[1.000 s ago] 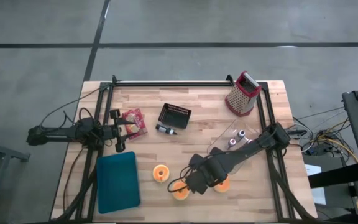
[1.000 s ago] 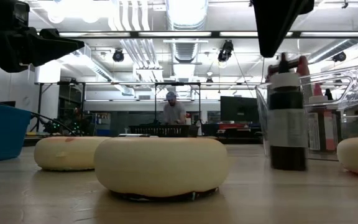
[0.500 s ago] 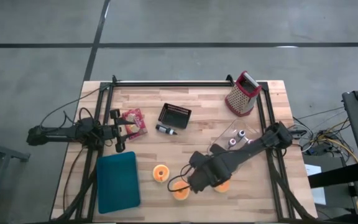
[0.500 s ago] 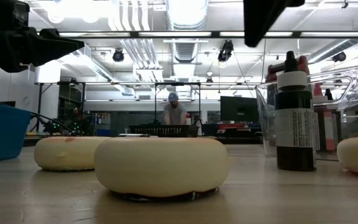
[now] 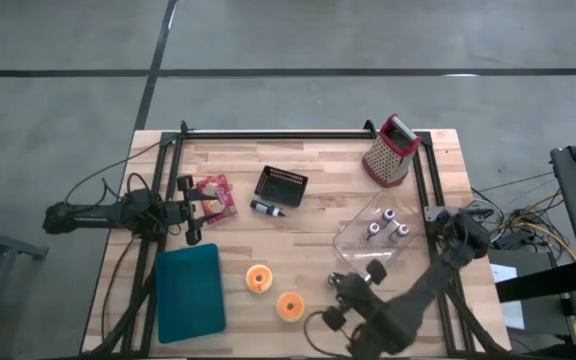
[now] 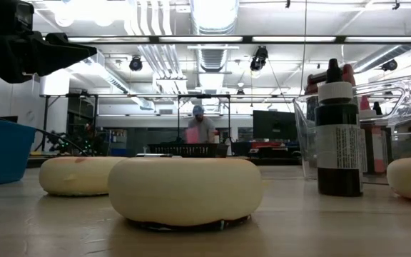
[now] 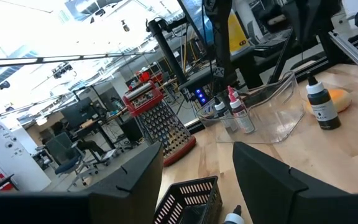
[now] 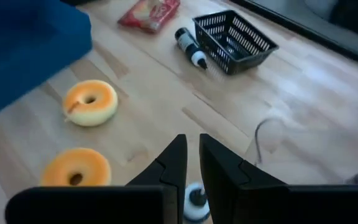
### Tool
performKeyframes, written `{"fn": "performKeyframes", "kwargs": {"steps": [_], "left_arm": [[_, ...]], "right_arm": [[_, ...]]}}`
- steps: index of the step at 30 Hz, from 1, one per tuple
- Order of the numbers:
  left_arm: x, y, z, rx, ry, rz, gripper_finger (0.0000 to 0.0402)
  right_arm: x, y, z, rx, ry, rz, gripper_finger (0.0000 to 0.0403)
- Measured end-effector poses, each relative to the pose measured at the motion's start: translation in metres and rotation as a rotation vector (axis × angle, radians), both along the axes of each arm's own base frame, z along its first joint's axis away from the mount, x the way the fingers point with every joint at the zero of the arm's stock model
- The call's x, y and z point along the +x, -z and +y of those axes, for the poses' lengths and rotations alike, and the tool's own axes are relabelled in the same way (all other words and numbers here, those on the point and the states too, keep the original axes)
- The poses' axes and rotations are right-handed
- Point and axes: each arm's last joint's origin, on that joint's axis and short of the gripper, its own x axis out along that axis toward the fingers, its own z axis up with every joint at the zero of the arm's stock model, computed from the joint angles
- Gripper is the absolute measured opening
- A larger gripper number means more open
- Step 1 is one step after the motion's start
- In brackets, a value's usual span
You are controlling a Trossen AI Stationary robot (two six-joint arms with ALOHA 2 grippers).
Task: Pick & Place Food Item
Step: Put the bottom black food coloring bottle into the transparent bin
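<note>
Orange doughnuts [image 8: 91, 102] lay loose on the table [image 8: 166, 93] beside the blue tray [image 5: 190, 292]. The right gripper [image 8: 191, 146] hovered nearby, fingers pinched narrow, seemingly empty. It was the approach step. Next it needed to open and descend over one. The left gripper [image 7: 197, 168] waited at the table's left, fingers wide.

Two donuts [image 5: 274, 293] lie right of the tray [image 5: 189, 293] — basket [image 5: 281, 185] behind.
</note>
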Motion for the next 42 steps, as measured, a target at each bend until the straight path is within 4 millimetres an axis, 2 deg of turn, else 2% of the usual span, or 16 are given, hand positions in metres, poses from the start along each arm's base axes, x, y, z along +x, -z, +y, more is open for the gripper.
{"fn": "performKeyframes", "kwargs": {"steps": [4, 8, 15, 20, 33, 42], "left_arm": [[0.0, 0.0, 0.0, 0.0, 0.0, 0.0, 0.02], [0.0, 0.0, 0.0, 0.0, 0.0, 0.0, 0.02], [0.0, 0.0, 0.0, 0.0, 0.0, 0.0, 0.02], [0.0, 0.0, 0.0, 0.0, 0.0, 0.0, 0.02], [0.0, 0.0, 0.0, 0.0, 0.0, 0.0, 0.02], [0.0, 0.0, 0.0, 0.0, 0.0, 0.0, 0.02]], "right_arm": [[-0.02, 0.027, 0.012, 0.023, 0.029, -0.122, 0.0038], [-0.034, 0.049, 0.019, -0.011, -0.013, -0.22, 0.0038], [-0.044, 0.079, 0.015, -0.036, -0.037, -0.238, 0.0038], [-0.046, 0.085, 0.013, -0.039, -0.034, -0.256, 0.0046], [-0.044, 0.087, 0.014, -0.067, -0.062, -0.277, 0.0147], [-0.046, 0.101, 0.012, -0.049, -0.063, -0.29, 0.0154]]}}
